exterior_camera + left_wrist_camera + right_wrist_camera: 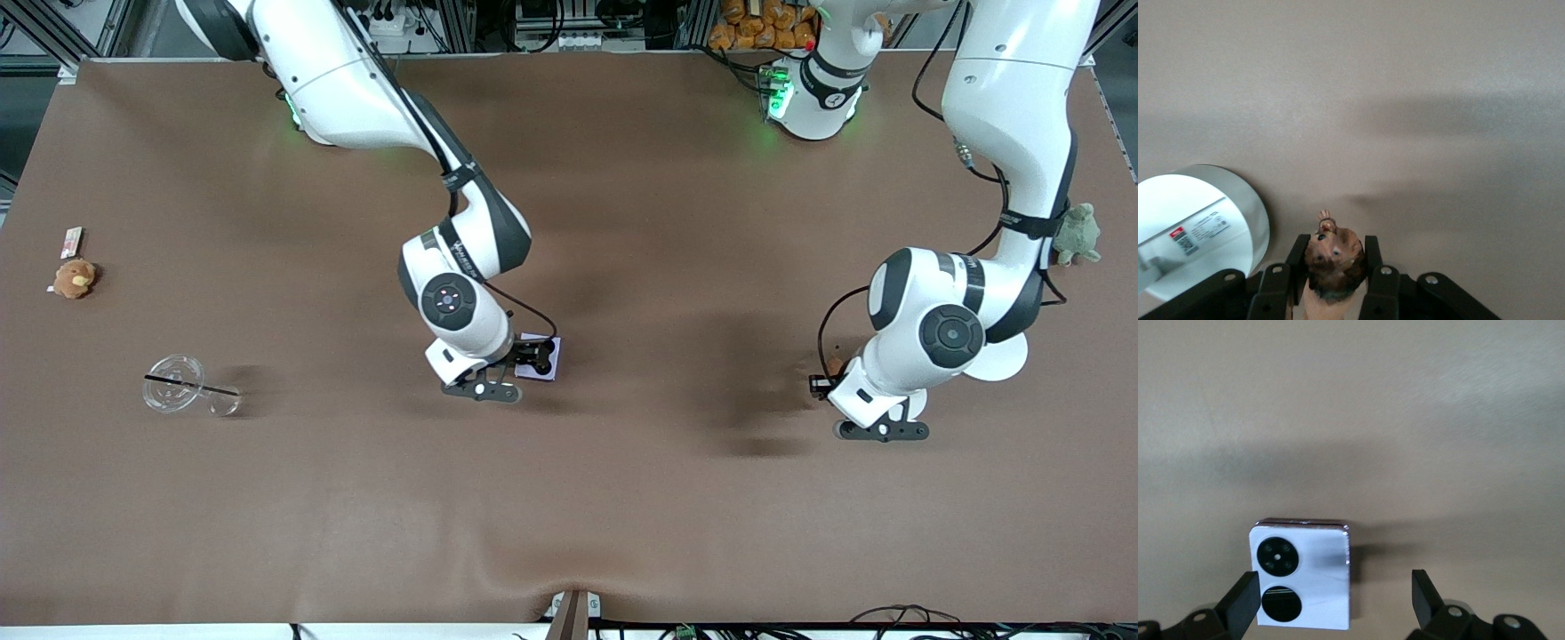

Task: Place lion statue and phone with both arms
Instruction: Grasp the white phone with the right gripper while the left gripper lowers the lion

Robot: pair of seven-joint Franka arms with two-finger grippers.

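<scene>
The right gripper (533, 356) sits low over the middle of the brown surface (622, 498), right above the phone (540, 358). In the right wrist view the phone (1302, 577) lies flat on the surface with its two black camera circles facing up, and the right gripper (1335, 597) has its fingers (1243, 599) spread wide, one on each side of the phone and neither touching it; the phone is closer to one finger than to the other.

The left gripper (831, 384) hangs low toward the left arm's end of the surface, with the lion statue (834, 364) showing only as a small orange-brown bit at the gripper tip in the front view. In the left wrist view the left gripper (1336, 263) is pinching the lion statue (1331, 263) between its two black fingers (1373, 257), the dark head end poking out past the tips. Whether the statue touches the surface cannot be told.

A white disc (1201, 223) with a printed label lies on the surface just beside the left gripper. Toward the right arm's end lie a clear plastic cup (182, 386) on its side with a black straw, a round tan plush toy (75, 278) and a small card (72, 241). A green plush toy (1077, 235) sits at the left arm's end
</scene>
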